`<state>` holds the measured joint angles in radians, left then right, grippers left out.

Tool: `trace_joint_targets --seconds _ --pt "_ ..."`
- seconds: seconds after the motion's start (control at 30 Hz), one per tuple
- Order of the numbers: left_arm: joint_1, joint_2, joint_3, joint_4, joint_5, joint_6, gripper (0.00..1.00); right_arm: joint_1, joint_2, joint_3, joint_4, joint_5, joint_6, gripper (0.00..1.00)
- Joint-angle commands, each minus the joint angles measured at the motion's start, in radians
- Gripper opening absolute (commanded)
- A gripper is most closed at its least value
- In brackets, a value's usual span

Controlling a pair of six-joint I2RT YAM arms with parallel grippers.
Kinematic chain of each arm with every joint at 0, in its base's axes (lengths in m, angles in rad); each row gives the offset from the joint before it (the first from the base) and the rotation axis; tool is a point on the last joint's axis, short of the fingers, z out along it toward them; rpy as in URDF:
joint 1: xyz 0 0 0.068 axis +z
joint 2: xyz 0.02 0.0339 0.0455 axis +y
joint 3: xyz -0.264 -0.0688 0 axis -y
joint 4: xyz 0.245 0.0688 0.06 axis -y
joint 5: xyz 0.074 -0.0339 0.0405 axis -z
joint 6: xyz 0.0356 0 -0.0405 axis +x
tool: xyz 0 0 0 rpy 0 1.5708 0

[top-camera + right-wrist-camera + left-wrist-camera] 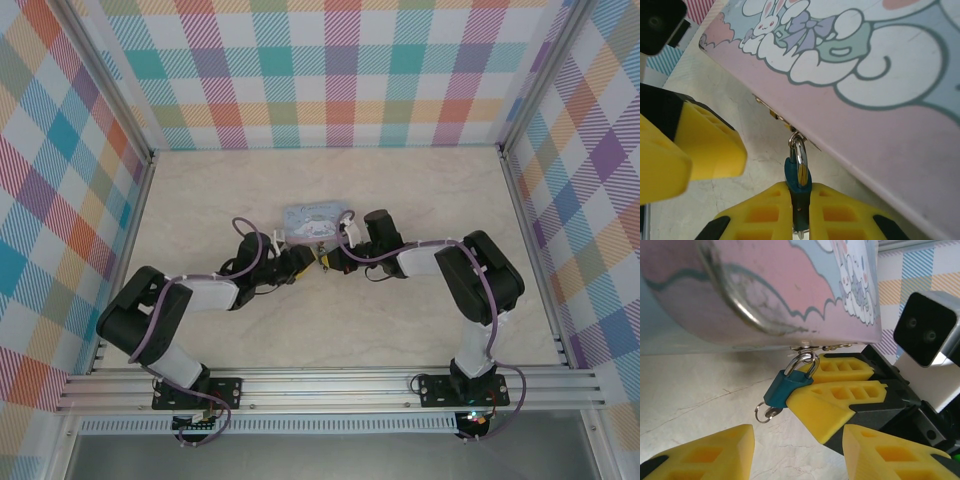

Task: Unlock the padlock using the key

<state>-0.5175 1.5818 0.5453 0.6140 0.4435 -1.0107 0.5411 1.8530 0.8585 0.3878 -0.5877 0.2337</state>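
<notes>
The tiny teal padlock (pixel 786 390) hangs by its silver shackle (pixel 799 159) from the hasp of the light-blue cartoon tin (pixel 790 285). The small silver key (pixel 771 413) sits in the bottom of the lock, and its ring (pixel 760 412) hangs clear of the table. My right gripper (pixel 801 210) is shut on the padlock body (pixel 799 184), and its yellow fingers (pixel 840 400) press both sides. My left gripper (pixel 800 460) is open just short of the key, with a finger on either side and nothing between them. From above, both grippers (pixel 300 262) (pixel 338 262) meet in front of the tin (pixel 313 222).
The tin lies flat on the marble-look table (pixel 330 330), directly behind both grippers. Checked walls (pixel 330 80) close in the back and both sides. A metal rail (pixel 330 385) runs along the near edge by the arm bases.
</notes>
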Motion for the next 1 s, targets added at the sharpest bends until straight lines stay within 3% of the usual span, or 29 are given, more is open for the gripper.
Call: trace_joint_targets --seconds 0.0,0.23,0.5,0.97 --pt "-0.014 0.036 0.011 0.097 -0.021 -0.019 0.50 -0.010 -0.028 -0.004 0.031 -0.058 0.033 0.12" --pt "-0.016 0.000 -0.041 0.166 -0.058 -0.029 0.50 -0.028 -0.034 -0.012 0.062 -0.032 0.180 0.11" --pt "-0.012 -0.112 -0.082 0.141 -0.052 0.062 0.33 -0.036 -0.017 -0.029 0.277 -0.014 0.444 0.10" --pt "-0.012 -0.008 -0.087 0.347 -0.041 -0.133 0.31 -0.036 -0.008 0.020 0.278 -0.010 0.718 0.10"
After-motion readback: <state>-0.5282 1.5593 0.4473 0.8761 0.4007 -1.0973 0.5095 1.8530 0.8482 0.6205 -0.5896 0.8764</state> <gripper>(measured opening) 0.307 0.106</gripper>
